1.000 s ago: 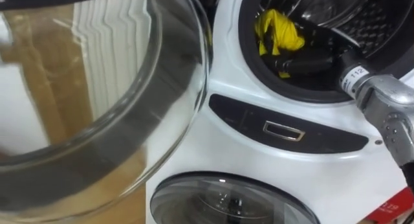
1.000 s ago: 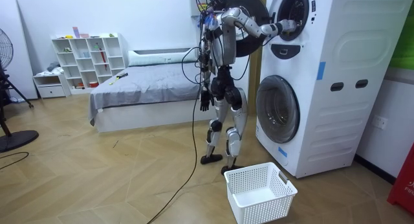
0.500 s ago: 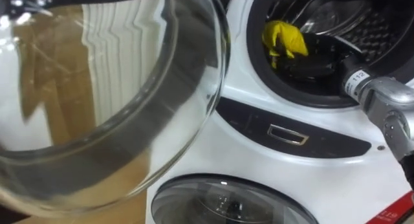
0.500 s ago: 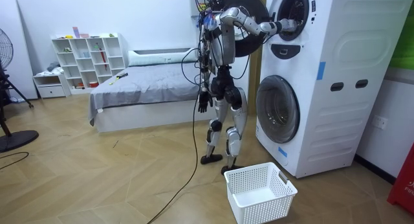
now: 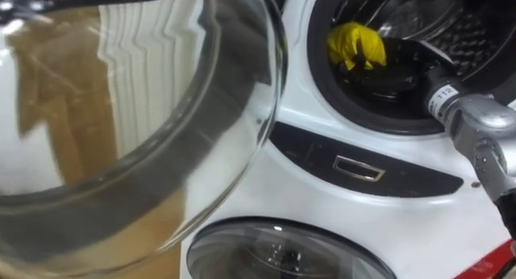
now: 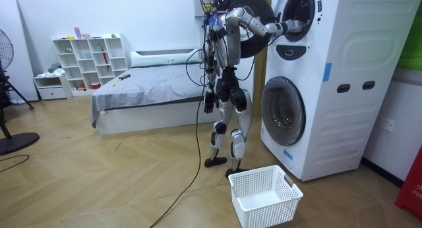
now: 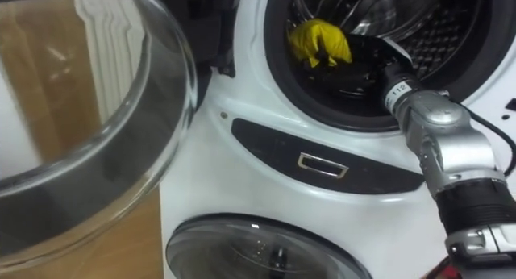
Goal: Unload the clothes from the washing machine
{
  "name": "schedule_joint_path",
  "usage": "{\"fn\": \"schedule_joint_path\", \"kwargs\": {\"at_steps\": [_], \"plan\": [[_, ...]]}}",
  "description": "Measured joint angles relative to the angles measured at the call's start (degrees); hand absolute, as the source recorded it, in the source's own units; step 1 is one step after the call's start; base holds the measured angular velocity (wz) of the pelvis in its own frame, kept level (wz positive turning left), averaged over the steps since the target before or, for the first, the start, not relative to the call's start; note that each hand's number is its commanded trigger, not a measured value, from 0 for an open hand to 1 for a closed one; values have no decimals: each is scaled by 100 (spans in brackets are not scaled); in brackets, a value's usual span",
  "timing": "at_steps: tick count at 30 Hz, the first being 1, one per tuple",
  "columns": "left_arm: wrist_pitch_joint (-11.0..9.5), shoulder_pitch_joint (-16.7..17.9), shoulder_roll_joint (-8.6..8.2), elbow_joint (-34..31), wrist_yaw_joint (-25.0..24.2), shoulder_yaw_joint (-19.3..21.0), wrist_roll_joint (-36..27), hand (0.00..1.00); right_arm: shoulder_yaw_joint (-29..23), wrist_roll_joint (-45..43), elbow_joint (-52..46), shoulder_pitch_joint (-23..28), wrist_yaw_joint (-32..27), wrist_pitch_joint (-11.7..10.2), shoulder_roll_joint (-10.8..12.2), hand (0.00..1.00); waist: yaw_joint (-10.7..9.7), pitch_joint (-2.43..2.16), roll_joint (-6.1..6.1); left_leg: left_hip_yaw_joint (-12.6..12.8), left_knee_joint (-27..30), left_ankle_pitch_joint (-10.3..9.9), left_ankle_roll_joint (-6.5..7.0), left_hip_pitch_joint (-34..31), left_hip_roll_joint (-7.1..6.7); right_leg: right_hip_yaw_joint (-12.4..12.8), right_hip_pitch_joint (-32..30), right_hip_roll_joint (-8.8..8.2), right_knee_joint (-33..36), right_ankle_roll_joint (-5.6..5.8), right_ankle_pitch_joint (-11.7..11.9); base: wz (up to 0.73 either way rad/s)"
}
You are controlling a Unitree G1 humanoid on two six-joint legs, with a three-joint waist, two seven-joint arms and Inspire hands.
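A yellow cloth [image 5: 355, 45] sits bunched at the front of the upper washing machine's drum [image 5: 451, 29], just inside the dark door seal. My right arm comes in from the right and reaches into the drum. My black right hand [image 5: 393, 68] has its fingers curled round the yellow cloth [image 7: 319, 39]. In the room view I stand upright facing the stacked machines [image 6: 323, 76], right arm raised to the upper opening. My left hand [image 6: 208, 104] hangs at my side.
The upper machine's round glass door [image 5: 137, 110] stands swung open to the left, close to my head. Below is the lower machine's shut door [image 5: 282, 251]. A white laundry basket [image 6: 264, 195] stands on the floor by my feet. A bed [image 6: 145, 89] lies behind.
The yellow cloth, spread and hanging a second ago, is now gathered into a tight bunch as my right hand's fingers curled round it. The view shifted slightly.
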Motion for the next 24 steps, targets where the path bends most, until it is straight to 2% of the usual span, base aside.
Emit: {"fn": "schedule_joint_path", "kwargs": {"at_steps": [3,6,7,9,11,13,16,24], "plan": [[-146,72,-21,-117,8,46,-19,0,-3,-545,-1025,263,-183,208,-111,100,-19,-25,72,50,-25,3,-4,-70,22,27,-88,22,-3,-1,0,-3],[-230,216,-63,-162,55,134,-8,0,-37,-723,-2270,699,-432,296,-252,100,-62,-72,171,157,65,6,-9,-75,46,159,-107,64,-7,-1,-1,-14],[-244,299,-97,-155,88,232,-9,0,-69,-690,-2802,862,-525,302,-257,100,-135,-88,205,176,62,7,-11,-66,59,174,-92,78,-11,-2,-1,-22],[-289,400,-155,-151,175,312,-1,0,-194,-576,-3549,1150,-680,302,-258,100,-223,-74,248,235,56,10,-16,30,77,255,21,98,-90,-2,-1,-16],[-375,430,-235,-140,227,332,-4,0,-282,-588,-4266,1513,-862,300,-218,100,-285,-36,337,287,29,11,-18,144,80,307,164,119,-201,-1,-1,-14],[-516,410,-291,-87,260,330,-10,0,-304,-622,-4978,1893,-902,285,-175,100,-321,-24,358,368,-10,11,-18,212,93,322,175,154,-202,-1,-2,-27],[-611,407,-338,-75,363,315,-12,0,-305,-622,-5354,2199,-911,285,-173,100,-440,-25,355,382,-17,11,-18,216,95,322,165,163,-201,-1,-2,-8],[-688,514,-350,-31,457,314,-16,0,-318,-571,-5382,2421,-917,286,-155,100,-451,-31,346,441,-39,11,-18,218,129,320,161,186,-200,-2,-2,2]]}}
